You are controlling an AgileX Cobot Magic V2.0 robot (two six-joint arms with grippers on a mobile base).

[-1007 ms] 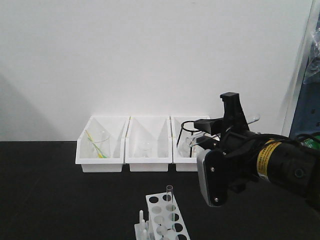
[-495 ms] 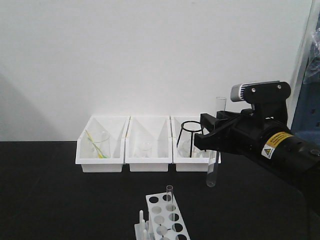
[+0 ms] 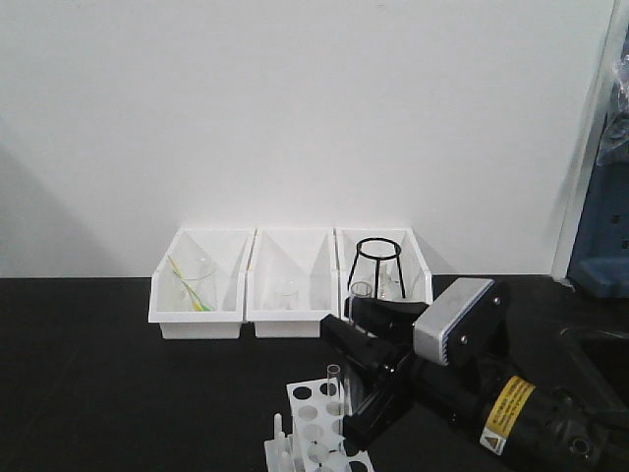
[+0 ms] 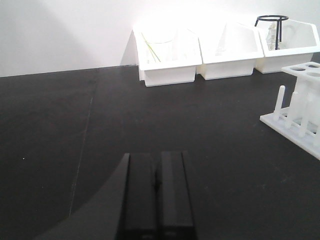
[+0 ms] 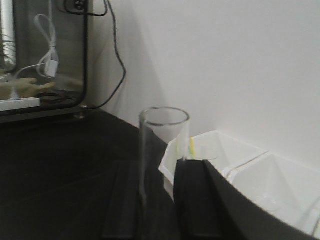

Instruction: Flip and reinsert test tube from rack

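My right gripper (image 3: 366, 346) is shut on the clear test tube (image 3: 359, 295), which stands upright with its open rim on top, just over the right side of the white rack (image 3: 313, 421). Its lower part is hidden behind the gripper, so I cannot tell whether it is in a hole. In the right wrist view the test tube (image 5: 163, 145) stands between the black fingers (image 5: 197, 200) of the right gripper (image 5: 160, 205). My left gripper (image 4: 157, 170) is shut and empty, low over the black table, with the rack (image 4: 300, 107) to its right.
A second clear tube (image 3: 334, 382) stands in the rack. Three white bins (image 3: 290, 295) line the back wall: a beaker (image 3: 197, 285) in the left one, a small beaker in the middle, a black wire stand (image 3: 379, 264) in the right.
My right arm turned the tube from lying sideways to upright, rim up, then came down and to the left with it, to just over the rack.
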